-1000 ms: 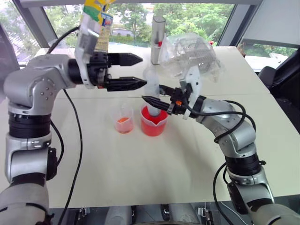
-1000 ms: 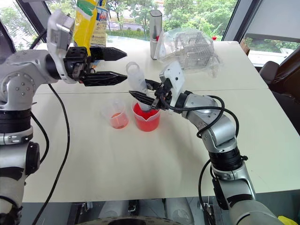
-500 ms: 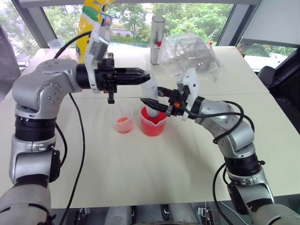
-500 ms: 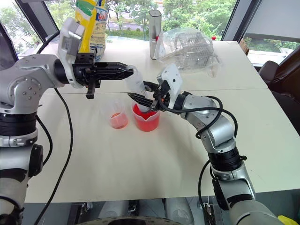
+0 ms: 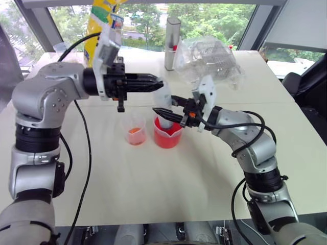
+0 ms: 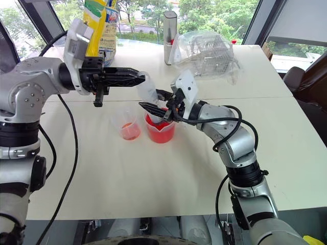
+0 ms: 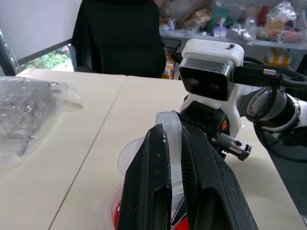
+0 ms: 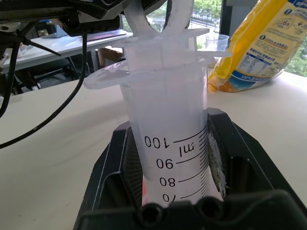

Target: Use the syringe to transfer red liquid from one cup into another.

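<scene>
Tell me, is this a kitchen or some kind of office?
Probably an office or lab room: long pale tables pushed together, big windows onto green trees, a black office chair, and cluttered shelves behind it.

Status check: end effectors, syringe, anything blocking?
Right end effector shut on syringe barrel. Left end effector shut on its plunger top. Syringe tip down in the spouted beaker of red liquid. Small cup alongside, unobstructed.
</scene>
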Action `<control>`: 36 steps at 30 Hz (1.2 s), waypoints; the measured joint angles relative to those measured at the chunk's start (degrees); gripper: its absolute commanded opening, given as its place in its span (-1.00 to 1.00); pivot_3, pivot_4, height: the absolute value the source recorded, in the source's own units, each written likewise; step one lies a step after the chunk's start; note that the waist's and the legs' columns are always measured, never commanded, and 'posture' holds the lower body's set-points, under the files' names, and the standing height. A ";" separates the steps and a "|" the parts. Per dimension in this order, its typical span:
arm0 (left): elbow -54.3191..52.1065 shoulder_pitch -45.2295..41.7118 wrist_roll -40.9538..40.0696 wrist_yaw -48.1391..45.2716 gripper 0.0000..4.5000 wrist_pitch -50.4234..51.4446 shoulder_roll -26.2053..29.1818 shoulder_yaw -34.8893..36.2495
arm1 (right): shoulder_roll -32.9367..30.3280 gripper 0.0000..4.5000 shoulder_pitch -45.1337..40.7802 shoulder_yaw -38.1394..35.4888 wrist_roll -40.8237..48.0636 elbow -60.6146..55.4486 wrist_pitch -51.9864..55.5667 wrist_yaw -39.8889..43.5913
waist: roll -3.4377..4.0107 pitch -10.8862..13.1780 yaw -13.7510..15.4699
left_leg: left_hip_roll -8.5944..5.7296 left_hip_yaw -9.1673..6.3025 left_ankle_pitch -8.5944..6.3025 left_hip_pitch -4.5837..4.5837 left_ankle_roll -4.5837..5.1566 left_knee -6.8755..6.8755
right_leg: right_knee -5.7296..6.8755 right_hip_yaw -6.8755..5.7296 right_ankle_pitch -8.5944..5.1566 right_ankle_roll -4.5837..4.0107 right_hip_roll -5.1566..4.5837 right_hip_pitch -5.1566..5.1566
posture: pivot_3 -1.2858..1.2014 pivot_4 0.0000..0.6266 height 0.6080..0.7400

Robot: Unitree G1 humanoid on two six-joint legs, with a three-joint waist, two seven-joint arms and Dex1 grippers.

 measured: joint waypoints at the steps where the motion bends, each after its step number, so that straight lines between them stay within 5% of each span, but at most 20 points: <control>1: 0.09 -0.03 0.04 -0.03 -0.98 0.00 -0.03 -0.05 | 0.09 -0.35 0.10 -0.03 0.02 0.00 0.02 -0.03 | 0.00 0.00 0.00 | 0.00 0.00 0.00 0.00 0.00 0.00 | 0.00 0.00 0.00 0.00 0.00 0.00 | 0.03 -0.52 1.00; 36: 3.59 -2.86 1.17 -0.26 -0.98 -1.12 -1.10 -0.92 | 1.17 -0.35 1.70 -0.22 0.39 2.27 -1.31 -0.02 | 0.00 0.00 -0.03 | 0.00 0.00 0.00 0.00 0.00 0.00 | 0.01 0.00 0.00 0.00 0.00 0.00 | 0.03 -0.52 1.00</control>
